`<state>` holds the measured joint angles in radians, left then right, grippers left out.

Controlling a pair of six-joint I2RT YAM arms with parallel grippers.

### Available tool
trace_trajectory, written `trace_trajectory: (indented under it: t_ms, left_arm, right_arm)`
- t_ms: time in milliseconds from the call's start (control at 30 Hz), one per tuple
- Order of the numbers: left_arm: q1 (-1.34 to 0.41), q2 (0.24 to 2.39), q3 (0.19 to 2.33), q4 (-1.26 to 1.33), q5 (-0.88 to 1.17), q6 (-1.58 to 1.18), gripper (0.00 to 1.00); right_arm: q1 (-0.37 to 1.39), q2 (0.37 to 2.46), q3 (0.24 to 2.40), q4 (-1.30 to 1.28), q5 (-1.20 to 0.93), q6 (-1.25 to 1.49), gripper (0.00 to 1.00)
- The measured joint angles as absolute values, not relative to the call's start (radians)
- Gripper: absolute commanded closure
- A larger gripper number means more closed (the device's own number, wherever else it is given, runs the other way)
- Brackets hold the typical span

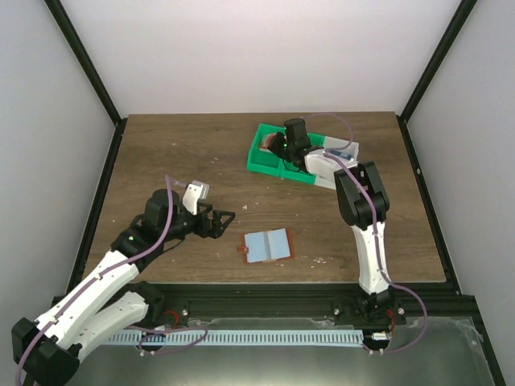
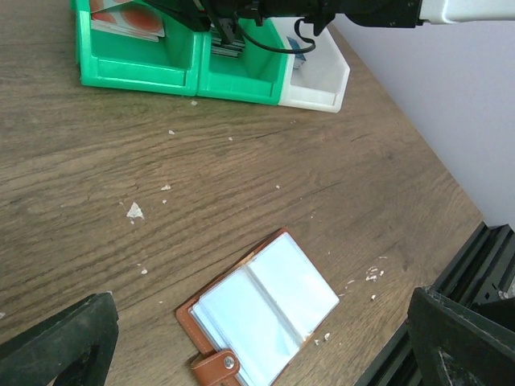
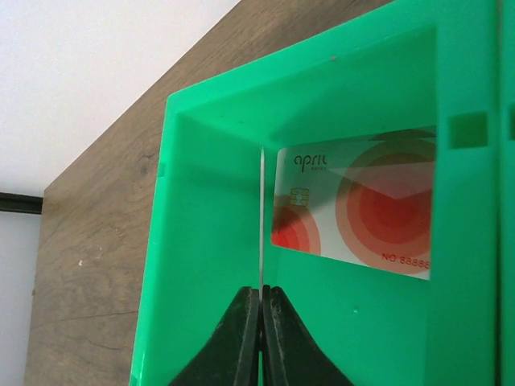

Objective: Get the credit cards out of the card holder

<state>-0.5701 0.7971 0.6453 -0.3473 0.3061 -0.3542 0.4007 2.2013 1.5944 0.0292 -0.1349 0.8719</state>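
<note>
Top external view: at 9 o'clock on the table the left gripper (image 1: 228, 223) hovers with its jaws spread wide, holding nothing. Toward 4 o'clock from it the holder (image 1: 266, 245) lies opened flat, pale pockets up, strap tab at its 9 o'clock. I cannot tell whether any card sits in it. At 1 o'clock from the holder, well apart, stands a green bin (image 1: 259, 165). A ringed card (image 3: 354, 209), white with red rings, lies inside. The right gripper (image 1: 283, 154) reaches down into this bin, fingers pressed together on a thin card (image 3: 262, 217) seen edge-on, colour unclear. Touching the green bin at 3 o'clock is a second green bin, then a white bin (image 1: 322, 169).
</note>
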Motion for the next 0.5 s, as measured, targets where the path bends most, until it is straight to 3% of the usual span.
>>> trace_trajectory:
  t_ms: [500]
  left_arm:
    - [-0.57, 0.784, 0.645, -0.352, 0.312, -0.345, 0.0]
  right_arm:
    - [0.393, 2.231, 1.663, -0.039, -0.106, 0.849, 0.89]
